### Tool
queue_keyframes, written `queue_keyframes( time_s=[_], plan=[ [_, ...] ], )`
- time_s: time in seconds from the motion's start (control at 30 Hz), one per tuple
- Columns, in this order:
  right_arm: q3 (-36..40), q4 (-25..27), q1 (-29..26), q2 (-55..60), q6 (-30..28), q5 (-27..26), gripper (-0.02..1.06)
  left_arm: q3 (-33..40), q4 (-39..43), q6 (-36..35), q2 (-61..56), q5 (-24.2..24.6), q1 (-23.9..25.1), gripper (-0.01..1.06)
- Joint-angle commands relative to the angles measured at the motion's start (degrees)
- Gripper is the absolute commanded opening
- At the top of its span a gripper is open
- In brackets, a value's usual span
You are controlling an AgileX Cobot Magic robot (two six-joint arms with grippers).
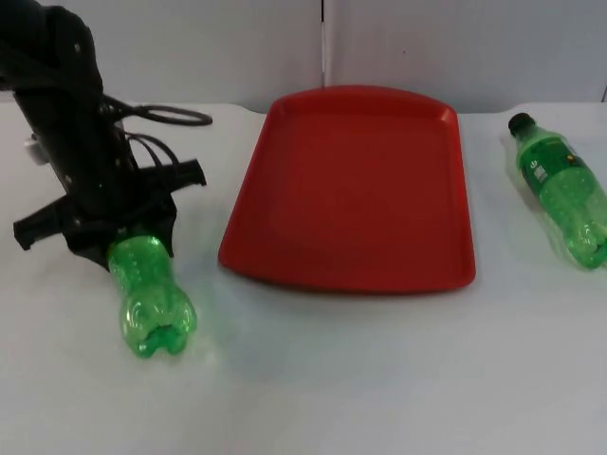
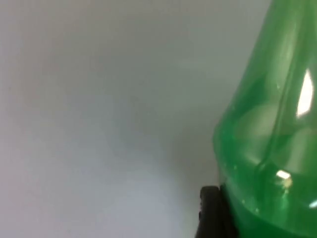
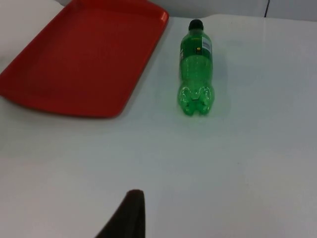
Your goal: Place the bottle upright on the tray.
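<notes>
Left tool (image 1: 121, 237) is closed around the neck end of a green plastic bottle (image 1: 152, 303), on the worktop's left side; in the left wrist view the same bottle (image 2: 270, 144) swells out right past one black fingertip (image 2: 213, 213). Its cap end is hidden inside the tool. The body points out of the tool toward the near edge of the worktop (image 1: 379, 379), base foremost, so its long axis runs roughly in line with the tool and well off vertical. Whether the base rests on the surface or hangs just above it is hard to say, though a faint green cast on the worktop beneath suggests it is very close.

From the tool, the red tray (image 1: 351, 190) lies to the right and bears nothing. Nothing stands between bottle and tray. By my reading, the coming move turns on swinging the base down until the bottle stands, then carrying it across over the tray's near-left rim.

Beyond the tray, a second green bottle (image 1: 561, 190) with a black cap lies on its side, cap toward the partition wall (image 1: 455, 47), well apart from the tray's right edge. The right arm waits well back from it; how its tool is set cannot be told, with one fingertip (image 3: 126, 218) visible.
</notes>
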Motion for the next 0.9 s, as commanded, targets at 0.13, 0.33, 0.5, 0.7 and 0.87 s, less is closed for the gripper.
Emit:
queue_keyframes(
  time_s=[0.13,0.33,0.5,0.7,0.87],
  plan=[
    [0.02,0.25,-0.32,-0.18,-0.38,-0.32,1.05,-0.24,-0.94,5.25,-9.08,-2.66,0.09,0.0],
    [0.02,0.25,-0.32,-0.18,-0.38,-0.32,1.05,-0.14,-0.44,14.68,-18.44,-8.34,-0.74,0.0],
    [0.02,0.25,-0.32,-0.18,-0.38,-0.32,1.05,-0.14,0.08,19.87,-24.55,-15.41,-3.39,0.0],
    [0.02,0.25,-0.32,-0.18,-0.38,-0.32,1.05,-0.14,-0.94,24.97,-29.09,-23.45,-8.62,0.0],
    [0.02,0.25,-0.32,-0.18,-0.38,-0.32,1.05,-0.14,-1.19,26.13,-30.18,-32.16,-13.86,0.0]
  ],
)
